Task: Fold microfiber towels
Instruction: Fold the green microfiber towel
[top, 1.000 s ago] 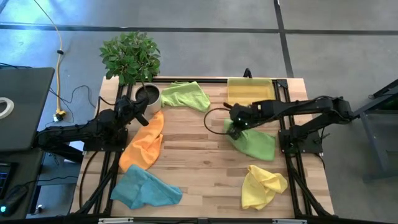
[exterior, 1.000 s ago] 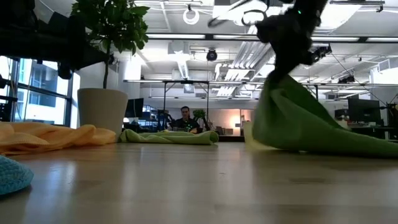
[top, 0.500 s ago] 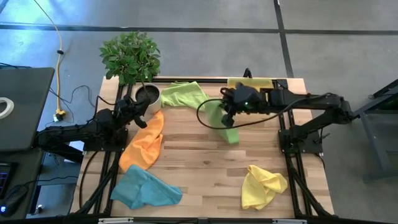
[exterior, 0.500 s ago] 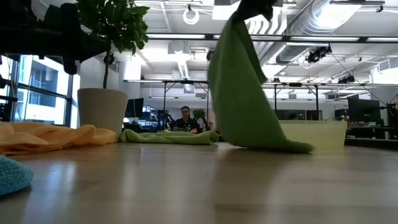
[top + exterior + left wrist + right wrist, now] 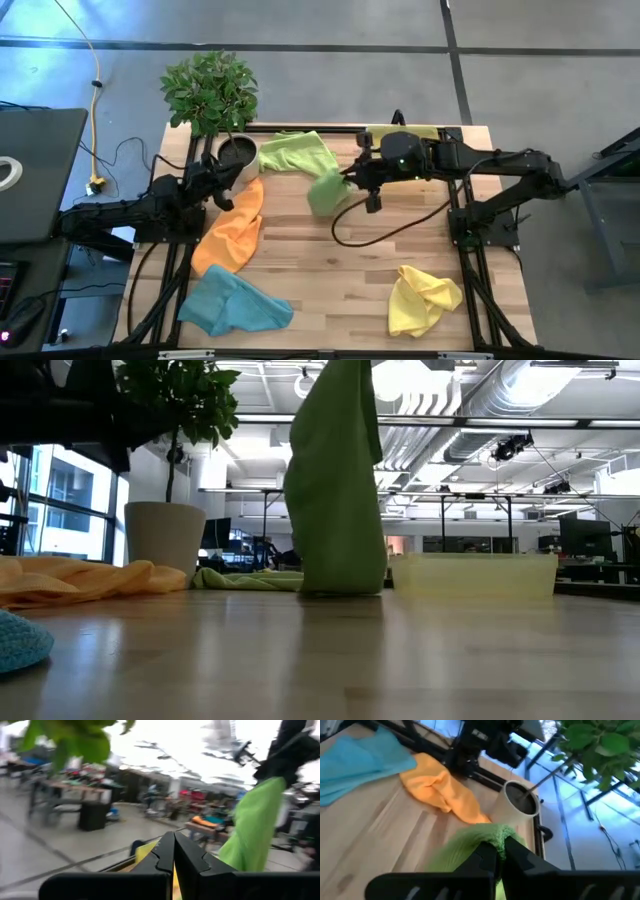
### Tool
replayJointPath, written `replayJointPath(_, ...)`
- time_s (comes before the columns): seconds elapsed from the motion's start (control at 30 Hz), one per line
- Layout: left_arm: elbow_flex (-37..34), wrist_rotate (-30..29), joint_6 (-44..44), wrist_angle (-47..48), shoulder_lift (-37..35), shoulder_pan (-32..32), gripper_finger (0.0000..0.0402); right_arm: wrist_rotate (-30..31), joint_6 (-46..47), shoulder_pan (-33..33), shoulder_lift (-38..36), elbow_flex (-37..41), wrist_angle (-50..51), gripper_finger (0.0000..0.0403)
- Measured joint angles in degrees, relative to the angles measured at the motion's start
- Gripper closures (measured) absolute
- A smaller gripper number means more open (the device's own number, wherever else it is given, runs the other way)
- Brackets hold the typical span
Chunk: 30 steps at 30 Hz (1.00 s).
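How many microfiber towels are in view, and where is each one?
5. One lime green towel hangs from the right gripper; another green towel lies beside the plant pot. Orange towel lies by the left arm, blue towel front-left, yellow towel front-right.

Bright, even light falls from overhead ceiling lamps (image 5: 318,382), which flare white in the low view. The tabletop (image 5: 400,660) there shows a soft sheen and faint reflections. The left wrist view is heavily motion-blurred and washed out (the sky-bright background glares). Beyond the right claw (image 5: 501,851), the plant (image 5: 600,745) is soft.
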<state>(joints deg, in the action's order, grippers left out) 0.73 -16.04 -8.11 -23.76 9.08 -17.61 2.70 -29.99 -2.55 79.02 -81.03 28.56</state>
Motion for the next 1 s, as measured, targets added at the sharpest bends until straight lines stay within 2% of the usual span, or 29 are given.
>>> replayJointPath(0.2, 0.0, 12.23, 1.26, -3.68, 0.0, 0.05, 0.0361, -0.02, -4.67, -0.05, 3.92, 0.0, -0.75, 0.0403)
replayJointPath(0.37, 0.0, 16.79, 3.89, -3.49, 0.0, 0.04, 0.0301, 0.22, -10.66, -0.04, 8.11, 0.0, -2.96, 0.0403)
replayJointPath(0.6, 0.0, 17.32, 10.44, -3.59, 0.02, 0.04, 0.0242, -1.22, -15.36, -0.04, 13.96, 0.0, -7.87, 0.0403)
replayJointPath(0.8, 0.05, 16.83, 10.72, -4.44, 0.41, 0.0, 0.0237, -2.27, -15.39, -0.04, 17.38, 0.02, -12.25, 0.0403)
replayJointPath(1.0, 4.47, 14.23, 12.02, -4.16, 5.25, 0.0, 0.0236, -2.16, -11.78, -0.04, 17.39, 0.02, -12.97, 0.0403)
